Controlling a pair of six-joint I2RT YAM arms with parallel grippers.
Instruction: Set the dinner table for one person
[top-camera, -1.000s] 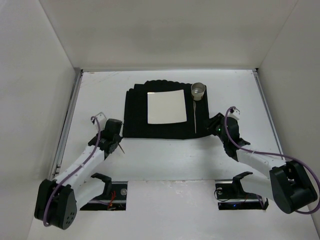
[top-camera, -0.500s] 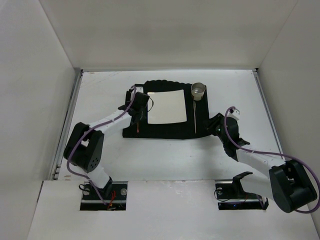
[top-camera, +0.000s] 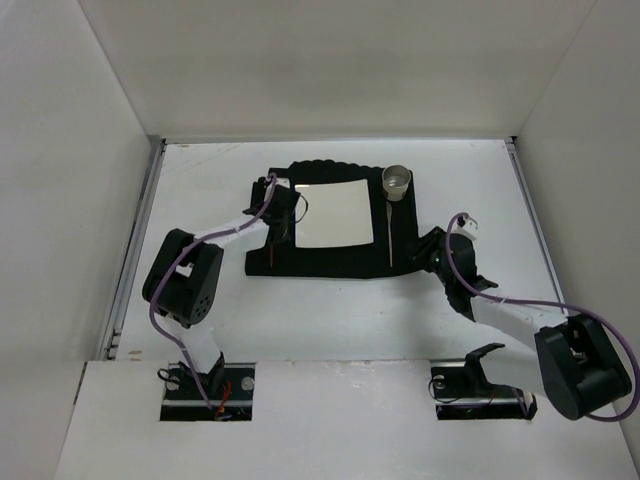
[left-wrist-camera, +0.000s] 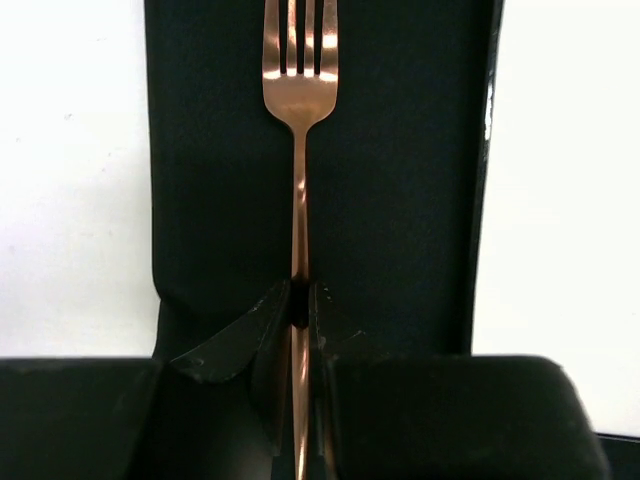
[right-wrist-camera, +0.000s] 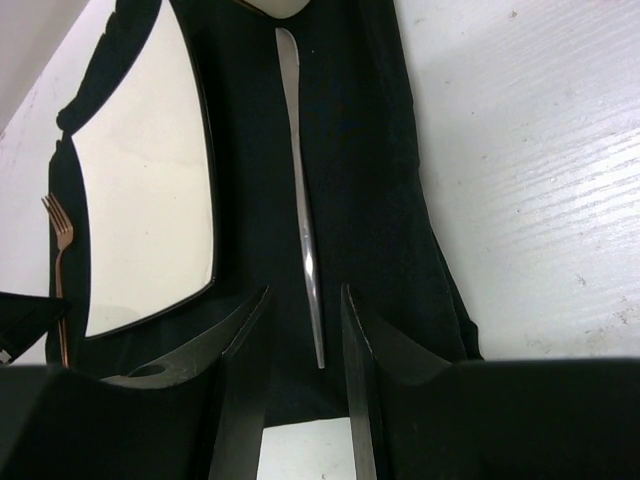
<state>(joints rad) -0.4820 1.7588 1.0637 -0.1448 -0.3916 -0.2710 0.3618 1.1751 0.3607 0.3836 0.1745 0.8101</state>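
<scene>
My left pincer (left-wrist-camera: 298, 300) clamped tight on copper fork (left-wrist-camera: 299, 90) handle, tines toward 12 o'clock over black mat (left-wrist-camera: 400, 200). Best set it down level, shaft parallel to plate (left-wrist-camera: 560, 200) edge at 3 o'clock, and release only once flat. My right pincer (right-wrist-camera: 305, 292) half open, empty, to right of knife (right-wrist-camera: 300, 180). Dinner table (top-camera: 200, 180) underlies all, running to far walls.

The left arm (top-camera: 228, 232) and right arm (top-camera: 505, 318) each consist of white tubular links joined by bulky, rounded black joint housings. A purple cable (top-camera: 540, 303) runs in loose loops outside each arm. The left gripper (left-wrist-camera: 300, 292) and right gripper (right-wrist-camera: 305, 292) carry matte black, wedge-shaped jaws.
</scene>
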